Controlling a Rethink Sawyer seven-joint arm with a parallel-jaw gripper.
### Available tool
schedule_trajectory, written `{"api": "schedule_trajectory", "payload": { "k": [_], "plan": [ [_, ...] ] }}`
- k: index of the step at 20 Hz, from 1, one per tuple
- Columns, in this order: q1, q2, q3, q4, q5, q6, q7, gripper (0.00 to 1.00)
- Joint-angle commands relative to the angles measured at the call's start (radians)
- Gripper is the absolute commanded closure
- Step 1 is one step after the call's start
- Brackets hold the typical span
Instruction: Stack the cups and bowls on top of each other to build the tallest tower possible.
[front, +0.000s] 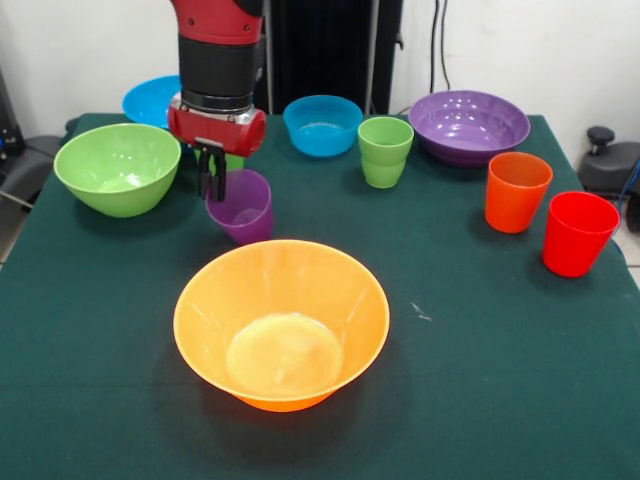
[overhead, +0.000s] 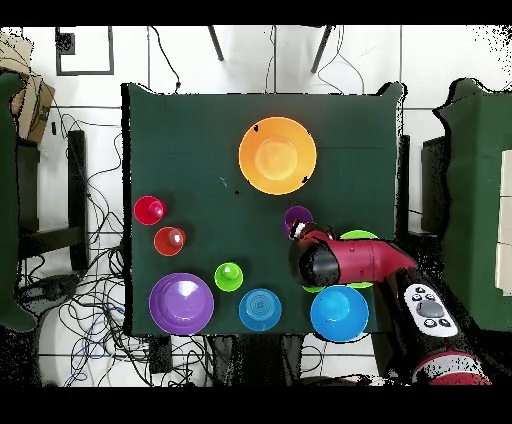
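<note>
Here, gripper (front: 212, 178) narrow, fingers at purple cup (front: 241, 207) rim, grasp unclear; no readable writing

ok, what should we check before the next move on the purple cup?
1. Gripper down at the rim of the small purple plastic cup: ok.
2. Grasp on the cup secure: cannot tell.
3. Cup clear of the table: cannot tell.
4. Large orange plastic bowl upright and empty, ready as base: ok.
5. Green cloth between cup and orange bowl free of other pieces: ok.
6. Anything stacked yet: not ok, every piece stands alone.
</note>
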Motion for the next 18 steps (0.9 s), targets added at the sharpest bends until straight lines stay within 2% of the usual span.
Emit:
{"api": "schedule_trajectory", "payload": {
  "k": [1,7,12,18],
  "plan": [
    [0.001,0.017,0.065,-0.013,0.014,-0.052,0.052,1.0],
    [-0.008,0.004,0.074,0.004,0.021,-0.05,0.053,1.0],
    [0.002,-0.068,0.082,0.056,0.048,-0.027,0.064,1.0],
    [0.015,-0.12,0.091,0.107,0.083,-0.02,0.077,1.0]
  ]
}}
